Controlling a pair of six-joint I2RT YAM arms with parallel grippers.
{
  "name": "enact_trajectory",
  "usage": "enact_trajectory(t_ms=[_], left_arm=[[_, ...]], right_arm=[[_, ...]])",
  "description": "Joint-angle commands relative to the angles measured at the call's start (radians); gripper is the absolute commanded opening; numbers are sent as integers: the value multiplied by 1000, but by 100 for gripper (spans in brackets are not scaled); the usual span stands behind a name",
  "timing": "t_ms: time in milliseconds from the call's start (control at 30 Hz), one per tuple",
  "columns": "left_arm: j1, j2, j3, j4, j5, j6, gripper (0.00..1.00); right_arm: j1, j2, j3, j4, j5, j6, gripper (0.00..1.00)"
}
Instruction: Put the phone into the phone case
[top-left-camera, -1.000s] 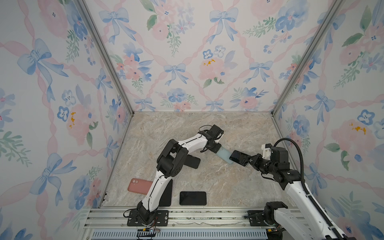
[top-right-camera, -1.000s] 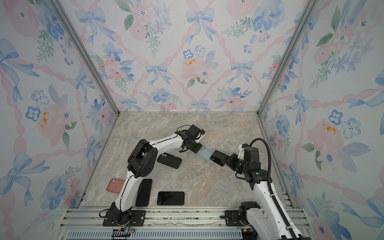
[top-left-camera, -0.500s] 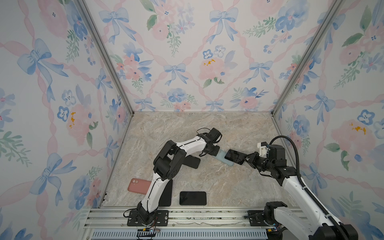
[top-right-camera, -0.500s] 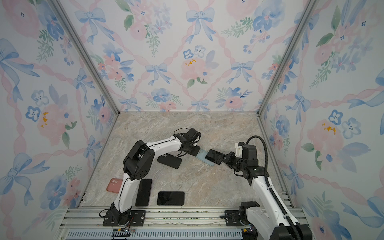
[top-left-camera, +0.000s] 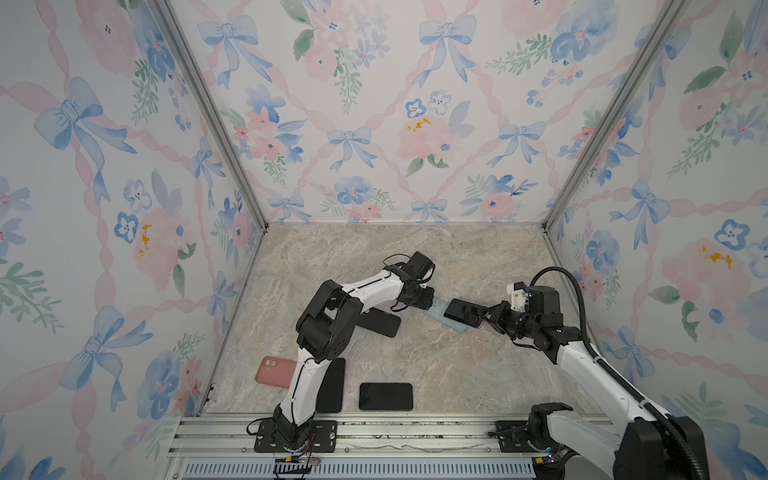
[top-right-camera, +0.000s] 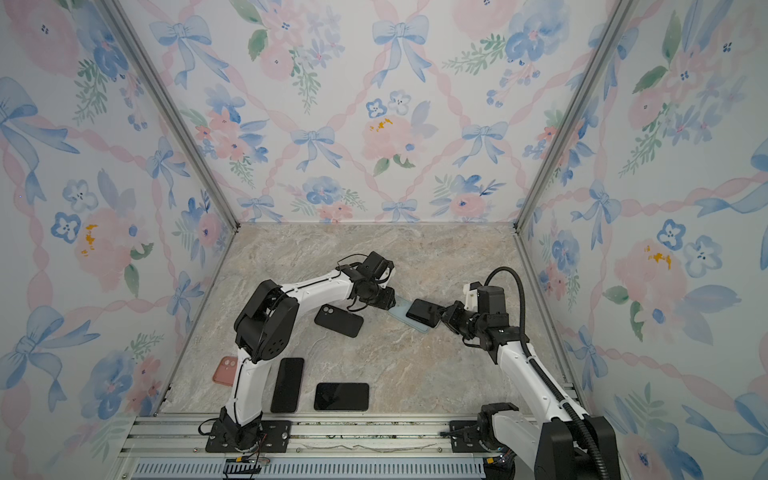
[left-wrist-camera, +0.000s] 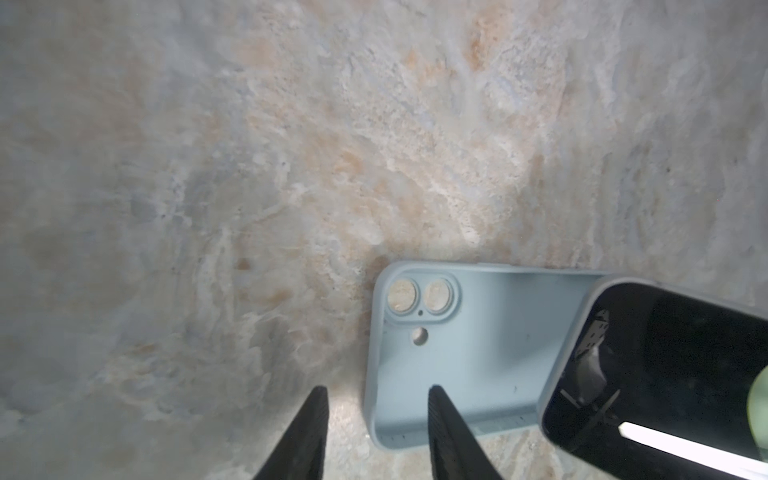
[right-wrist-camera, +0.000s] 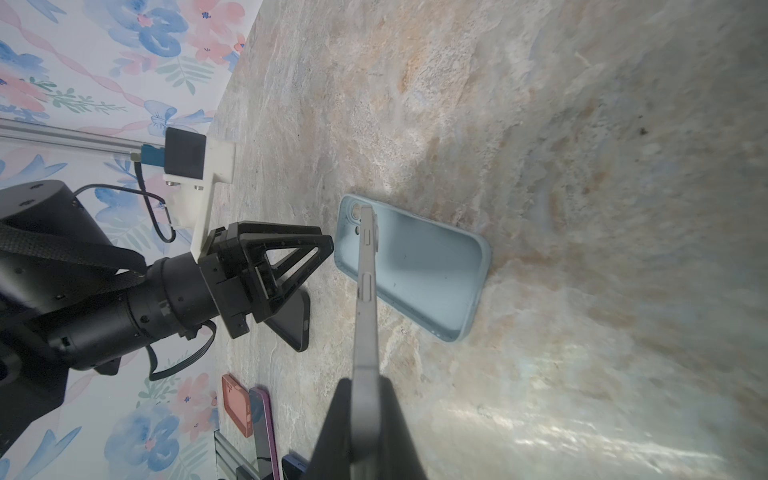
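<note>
1. At the near edge, a metal rail (top-left-camera: 374, 432) carries the bases of both arms.
2. The desk (top-left-camera: 415, 361) has a beige and grey marble pattern. It is boxed in on three sides by walls (top-left-camera: 374, 124) papered with blue bows, pink ribbons and flowers.
3. Nearest the rail, a black phone (top-left-camera: 385, 396) lies crosswise with its screen up. A second black phone (top-left-camera: 332, 384) lies lengthwise just beside it, partly behind the left arm. A pink case (top-left-camera: 272, 370) lies towards the left wall.
4. Further in, a black phone or case (top-right-camera: 338, 321) lies back up, showing two lenses.
5. The blue case (left-wrist-camera: 457, 365) lies flat near the middle of the desk, open side up. It is pale blue with a raised rim, and the marble shows through its two round lens holes and one smaller hole.
6. The left claw (left-wrist-camera: 376, 390) is open. One finger is over the case's floor and the other is outside its rim.
7. The right claw (right-wrist-camera: 365, 399) is clamped on the grey-framed phone (right-wrist-camera: 368, 270). The phone has a dark glossy screen and side buttons. It is tilted over the case's end opposite the lens holes, and I cannot tell whether it touches the case.
</note>
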Motion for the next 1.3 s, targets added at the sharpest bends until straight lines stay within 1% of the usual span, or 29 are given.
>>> enact_trajectory(t_ms=[0,133,200,300,533,933,1267], left_arm=[[23,-38,-30,60,96,-48,45],[34,-29,-45,96,151,-74,50],[36,-27,-49,107,163,-83,54],[39,-22,-56,122,183,-95,56],[45,-8,-84,173,241,-124,56],[57,-8,-118,199,253,-126,55],[56,-7,-138,227,272,-133,55]], right_arm=[[19,20,4,83,-32,8,0],[27,58,13,109,-36,13,0],[29,74,16,118,-35,13,0],[31,97,17,133,-37,14,0],[35,153,19,153,-41,18,0],[35,247,19,164,-73,19,0],[35,298,16,149,-59,13,0]])
